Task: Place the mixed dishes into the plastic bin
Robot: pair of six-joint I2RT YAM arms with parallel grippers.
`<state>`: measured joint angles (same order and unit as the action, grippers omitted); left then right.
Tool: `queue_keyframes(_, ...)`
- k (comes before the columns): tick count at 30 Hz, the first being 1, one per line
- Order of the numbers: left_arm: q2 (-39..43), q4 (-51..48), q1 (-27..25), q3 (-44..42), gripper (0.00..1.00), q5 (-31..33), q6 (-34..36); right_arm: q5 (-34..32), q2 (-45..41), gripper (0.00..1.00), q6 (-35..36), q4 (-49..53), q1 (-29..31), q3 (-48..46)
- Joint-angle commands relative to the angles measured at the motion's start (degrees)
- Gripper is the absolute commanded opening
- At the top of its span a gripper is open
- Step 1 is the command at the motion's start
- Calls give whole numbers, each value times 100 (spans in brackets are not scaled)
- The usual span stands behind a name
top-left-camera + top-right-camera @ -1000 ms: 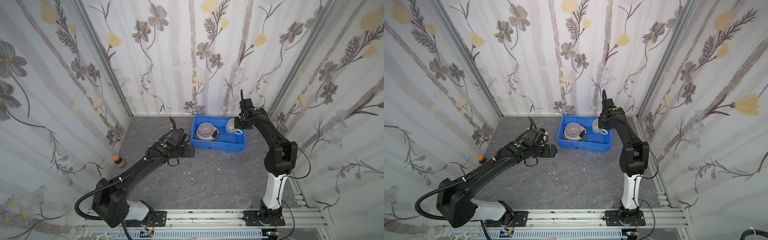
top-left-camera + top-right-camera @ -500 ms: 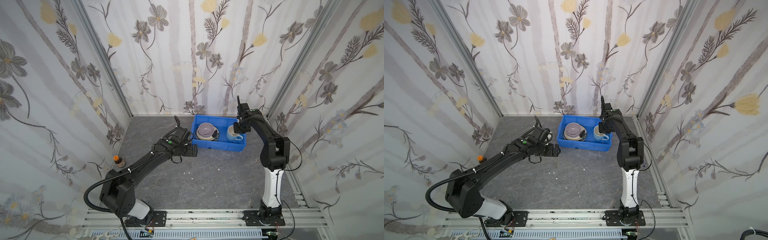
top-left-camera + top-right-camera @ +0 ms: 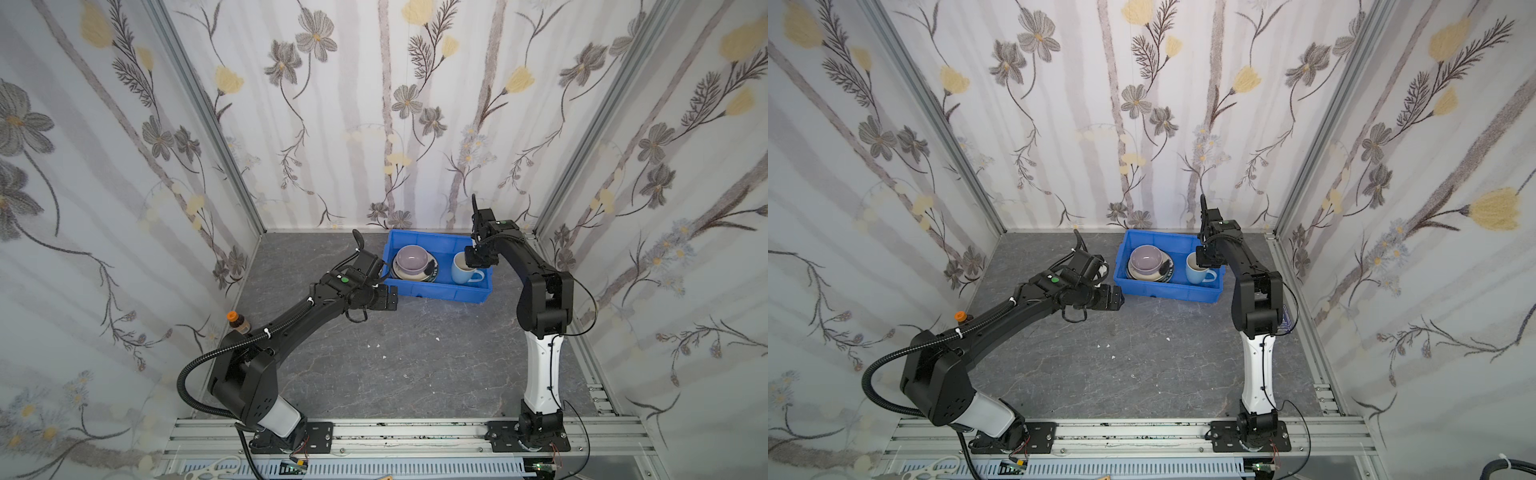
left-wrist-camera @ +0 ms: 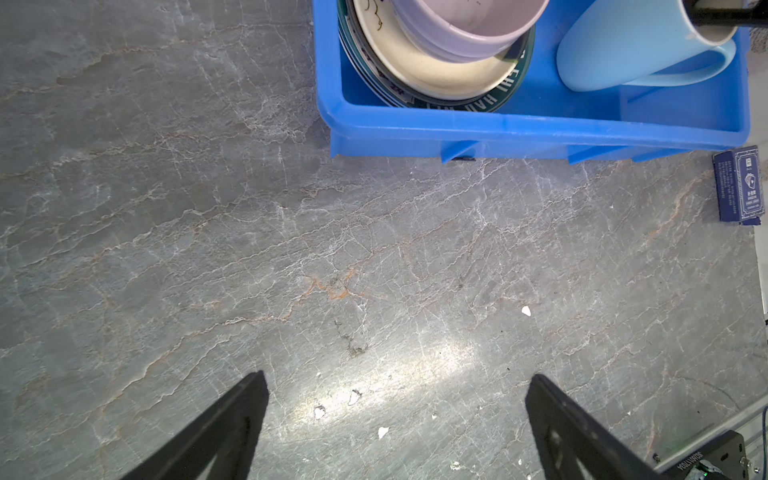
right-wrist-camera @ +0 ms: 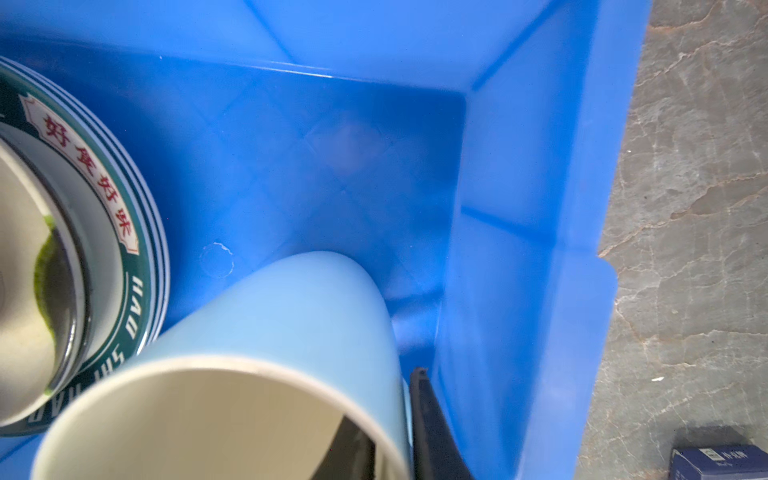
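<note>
The light-blue mug (image 3: 464,270) stands upright inside the plastic bin (image 3: 440,293). In both top views it is at the bin's 3 o'clock end, with its handle toward 4 o'clock. At the 9 o'clock end a lilac bowl (image 3: 411,257) sits on stacked plates (image 3: 430,275), near the mug but apart from it.

The right end effector (image 3: 478,261) straddles the mug's wall on its 2 o'clock side. One finger is inside the mug, and the other is outside, squeezed between the mug and the bin wall. Whether it pinches the rim or has let go cannot be told.

To finish well, the jaws should likely part fully and then rise straight up. That way neither finger drags the mug over or catches the bin.

The left end effector (image 4: 395,415) gapes wide and empty over the counter (image 4: 291,249), just off the bin's 7 o'clock corner.
</note>
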<state>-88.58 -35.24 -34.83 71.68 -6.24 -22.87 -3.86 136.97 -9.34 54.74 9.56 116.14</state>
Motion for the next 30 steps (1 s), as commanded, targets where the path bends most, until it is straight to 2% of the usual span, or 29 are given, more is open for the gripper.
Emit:
queue_keyframes(1, -47, -17, 1, 75, 100, -44, 42, 0, 30, 30, 34, -182, -7, 51)
queue_keyframes(2, -53, -23, 2, 83, 100, -45, 40, -1, 12, 36, 26, -199, -7, 55)
queue_keyframes(5, -55, -26, 2, 84, 100, -45, 46, 21, -73, 39, 5, -252, -7, 51)
queue_keyframes(11, -55, -24, 2, 74, 100, -55, 55, -5, -303, 52, -32, -358, -7, 66)
queue_keyframes(15, -5, -16, 1, 39, 100, -36, 55, -27, -449, 54, -46, -398, -5, 60)
queue_keyframes(18, 65, -1, -6, -12, 100, 39, 81, 0, -600, 61, -59, -403, 2, 51)
queue_keyframes(21, 179, 24, 2, -96, 100, 153, 91, -1, -808, 76, -51, -449, 49, 19)
queue_keyframes(23, 280, 43, 0, -152, 100, 280, 74, -31, -999, 97, -30, -521, 104, -61)
queue_keyframes(30, 766, 275, 7, -620, 100, 826, -93, -88, -1730, 100, -37, -765, 350, -515)
